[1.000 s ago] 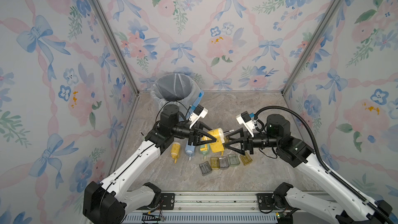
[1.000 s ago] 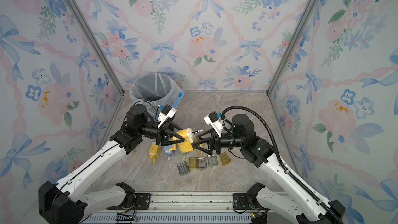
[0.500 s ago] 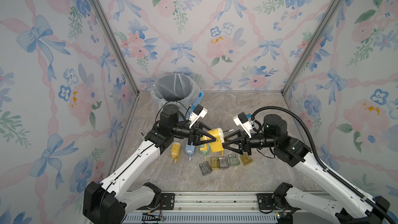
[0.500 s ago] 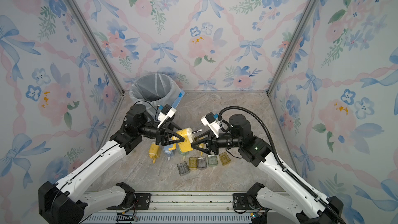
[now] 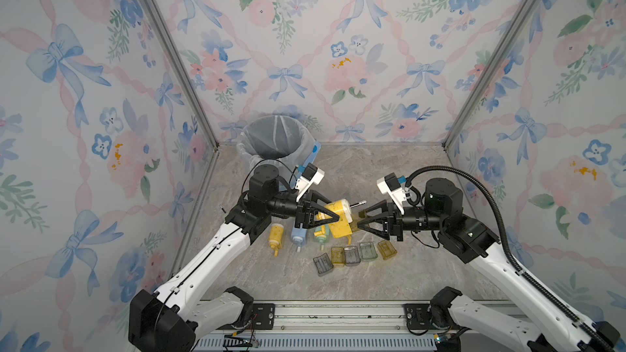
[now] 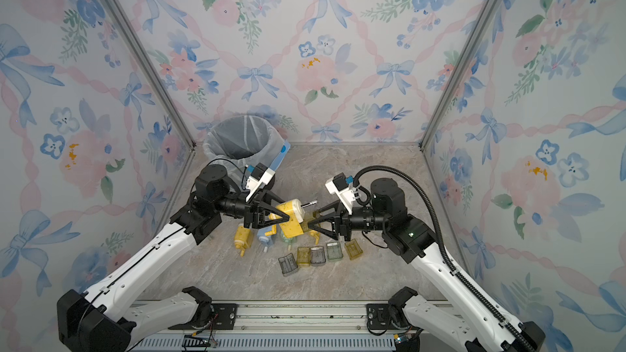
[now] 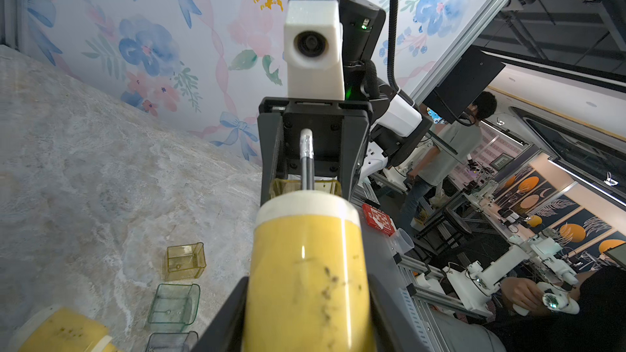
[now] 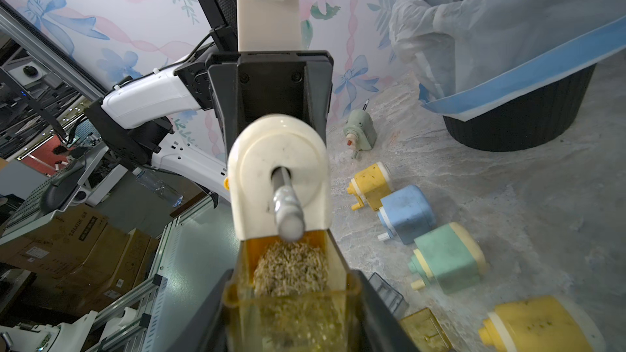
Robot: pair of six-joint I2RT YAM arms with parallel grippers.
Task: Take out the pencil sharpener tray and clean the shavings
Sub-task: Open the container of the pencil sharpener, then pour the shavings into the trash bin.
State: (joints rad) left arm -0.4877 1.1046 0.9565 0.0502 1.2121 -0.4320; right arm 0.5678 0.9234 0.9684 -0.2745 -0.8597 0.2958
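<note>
A: Right gripper [image 5: 359, 221] was spread and short of the sharpener a second ago. It's moved in, jaws now pinched on the yellow tray [image 8: 291, 303].
B: Tray where?
A: Sticking out of the yellow sharpener [image 5: 342, 230], under its white face. Shavings [image 8: 291, 269] heaped inside.
B: Left?
A: Left gripper [image 5: 333, 215] clamped on the sharpener body, held off the table [image 5: 389, 171] between the arms. Pencil [image 7: 306, 157] stuck in the front hole.
B: Rest?
A: Back-left corner: lined bin [image 5: 274, 137]. Underneath, other sharpeners [image 5: 276, 235] and empty trays [image 5: 352, 254] lying on the table.
</note>
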